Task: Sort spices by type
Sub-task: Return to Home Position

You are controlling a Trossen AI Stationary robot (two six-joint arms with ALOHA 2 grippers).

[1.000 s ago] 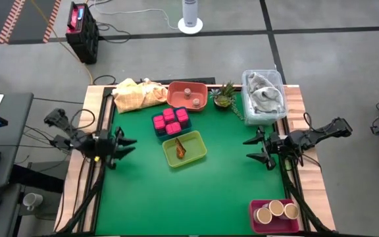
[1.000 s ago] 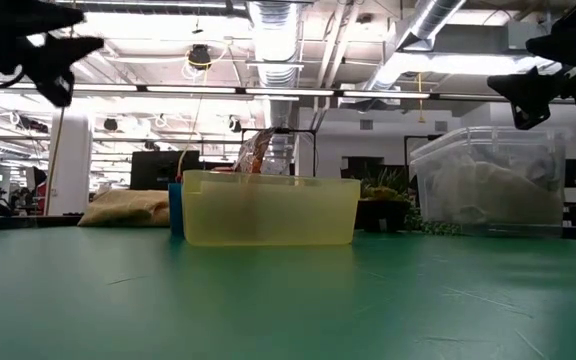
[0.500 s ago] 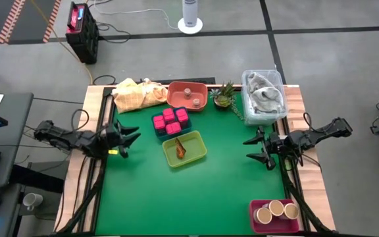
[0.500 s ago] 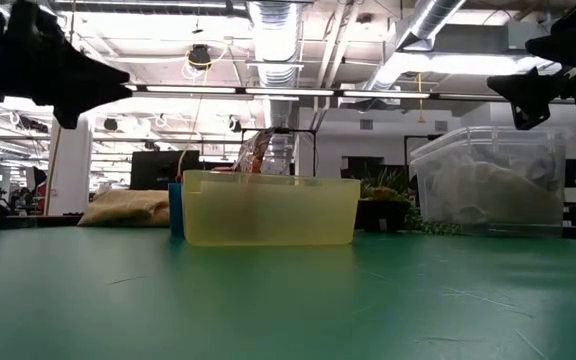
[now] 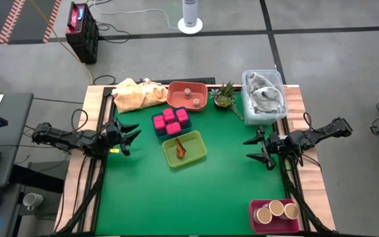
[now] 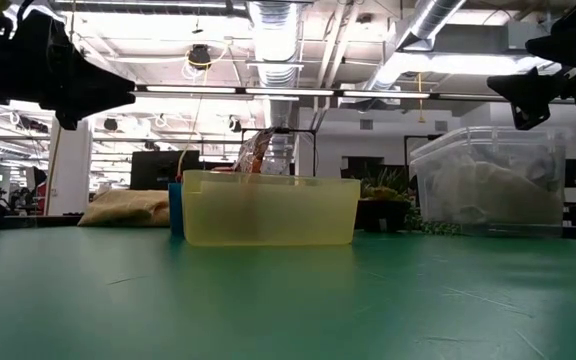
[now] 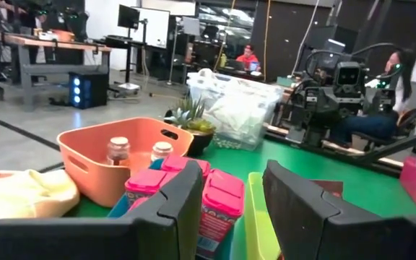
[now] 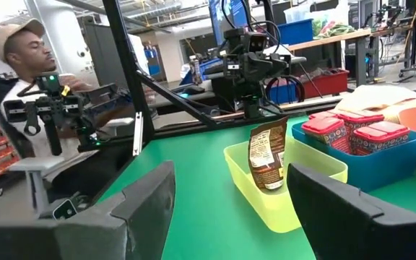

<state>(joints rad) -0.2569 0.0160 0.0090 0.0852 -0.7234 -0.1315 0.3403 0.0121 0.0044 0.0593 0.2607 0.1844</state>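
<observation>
Left gripper [image 5: 126, 135] and right gripper [image 5: 255, 149] held well apart, fingers spread, empty (sorting seemingly done); bright pink square cans [image 5: 170, 121] share a blue plastic bin [image 8: 352, 157].

flr [image 5: 334, 66]: grey w/ dark lines | counter [image 5: 222, 187]: green top, wood rim | ceiling [image 6: 368, 50]: white pipes [image 6: 423, 25], long lights [image 6: 298, 92] on | desk [image 5: 8, 108]: grey, L of counter | black box [image 5: 81, 29]: on flr
</observation>
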